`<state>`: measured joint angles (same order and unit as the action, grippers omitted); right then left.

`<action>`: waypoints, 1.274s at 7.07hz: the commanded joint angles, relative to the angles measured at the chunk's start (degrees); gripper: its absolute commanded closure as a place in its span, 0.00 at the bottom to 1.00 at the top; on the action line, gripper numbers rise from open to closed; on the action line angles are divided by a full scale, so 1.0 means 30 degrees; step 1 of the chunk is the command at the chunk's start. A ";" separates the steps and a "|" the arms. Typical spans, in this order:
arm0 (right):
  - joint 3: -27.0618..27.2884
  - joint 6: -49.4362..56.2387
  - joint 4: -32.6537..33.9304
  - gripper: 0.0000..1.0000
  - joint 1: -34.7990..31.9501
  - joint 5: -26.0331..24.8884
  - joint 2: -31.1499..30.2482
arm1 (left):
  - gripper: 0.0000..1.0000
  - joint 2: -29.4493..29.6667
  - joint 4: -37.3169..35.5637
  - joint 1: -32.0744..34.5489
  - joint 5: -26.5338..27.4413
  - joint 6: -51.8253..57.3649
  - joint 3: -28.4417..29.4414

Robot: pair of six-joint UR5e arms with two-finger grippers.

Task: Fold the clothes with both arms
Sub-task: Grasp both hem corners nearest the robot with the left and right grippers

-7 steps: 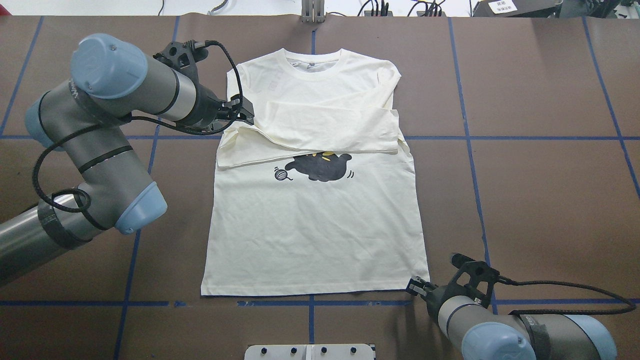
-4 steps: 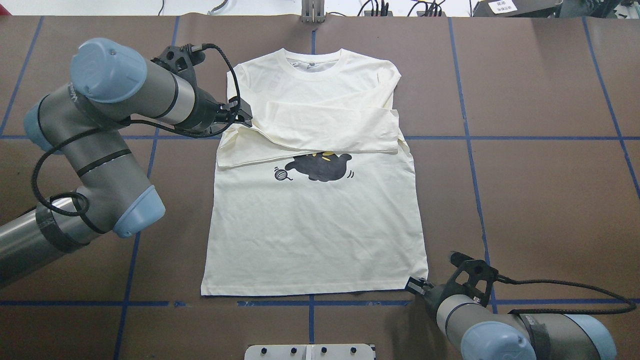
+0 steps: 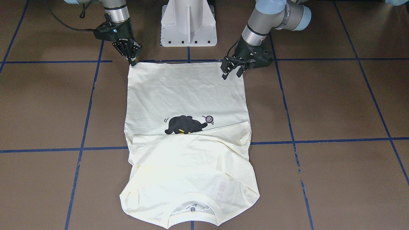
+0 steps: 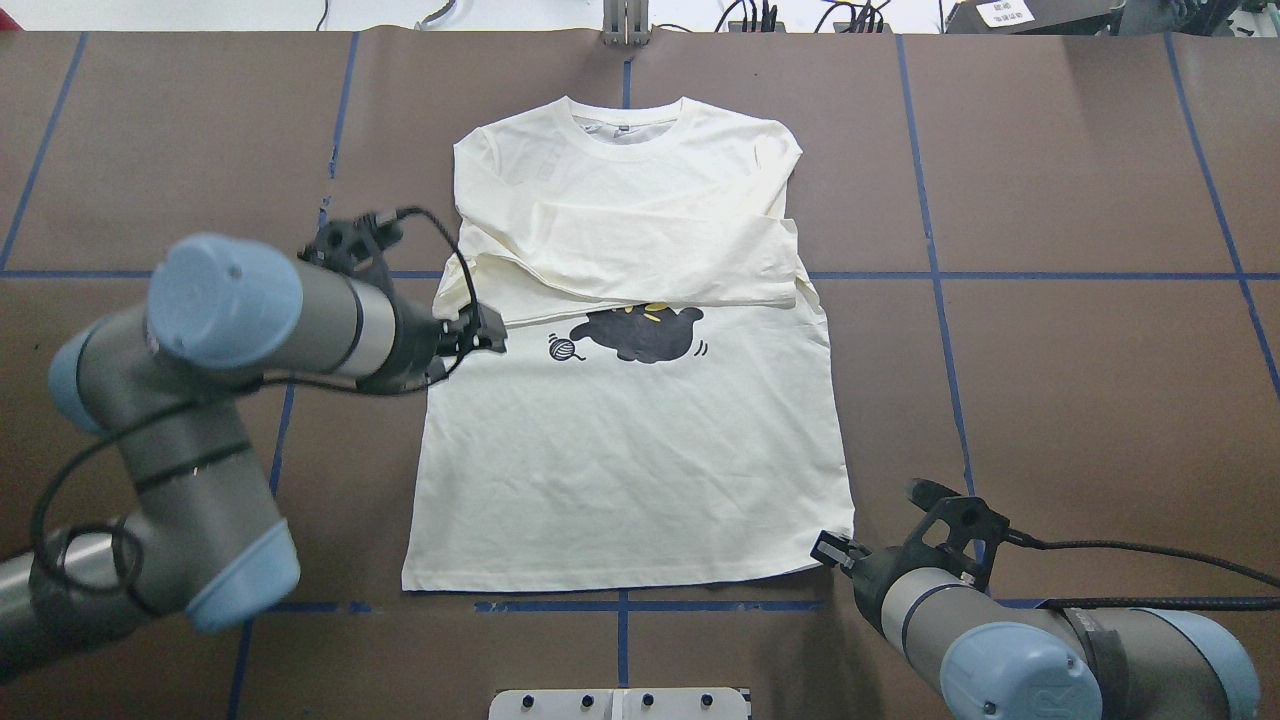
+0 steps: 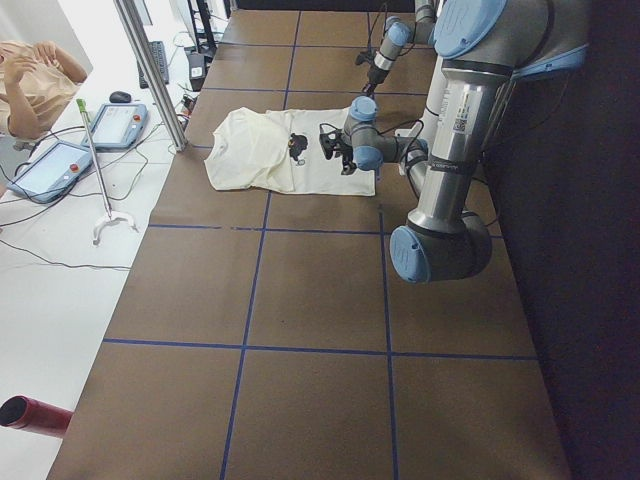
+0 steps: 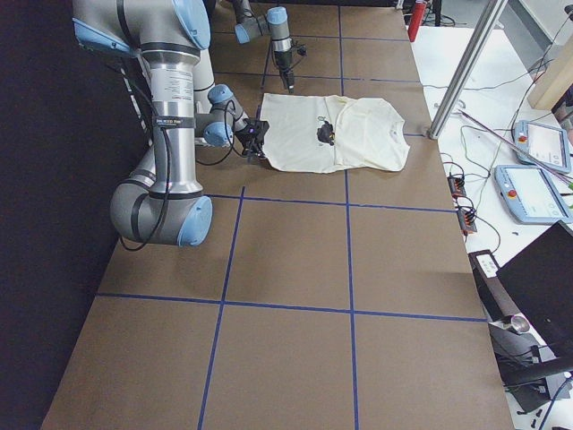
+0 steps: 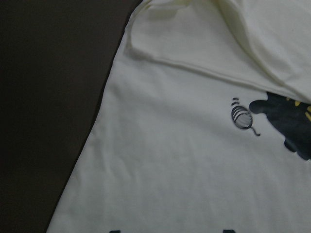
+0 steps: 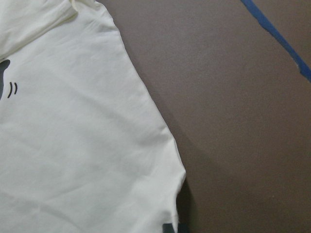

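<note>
One cream T-shirt (image 4: 640, 470) lies print-up on the tabletop (image 4: 1080, 400), its sleeves (image 4: 650, 240) crossed over the chest. The left arm (image 4: 330, 320) has quit the sleeve fold and swung toward the hem, with its jaws apart and empty. The right arm (image 4: 930, 600) appears to have its jaws closed on the opposite hem corner, now slightly raised. Sleeve folding looks finished, and a hem-to-collar fold probably follows.

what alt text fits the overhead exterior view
A cream long-sleeved T-shirt with a black cat print lies on a brown table, sleeves folded across its chest. The left gripper is over a side edge, the right gripper at a hem corner.
</note>
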<state>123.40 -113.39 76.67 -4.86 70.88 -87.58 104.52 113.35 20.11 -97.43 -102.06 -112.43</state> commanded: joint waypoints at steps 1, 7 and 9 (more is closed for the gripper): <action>0.0057 0.0003 -0.0011 1.00 -0.0049 0.0017 0.0044 | 0.26 -0.0534 -0.1942 -0.1631 0.0368 -0.1251 -0.0345; 0.0028 0.0003 0.0018 1.00 -0.0049 -0.0042 0.0014 | 0.31 -0.1293 -0.2978 -0.2571 0.0339 -0.2016 -0.0375; 0.0057 0.0003 -0.0011 1.00 -0.0019 -0.0071 0.0043 | 0.45 -0.1412 -0.3007 -0.2571 0.0310 -0.2045 -0.0433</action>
<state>123.53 -113.38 76.70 -4.96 70.70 -87.52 100.54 104.37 12.43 -96.43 -108.10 -113.63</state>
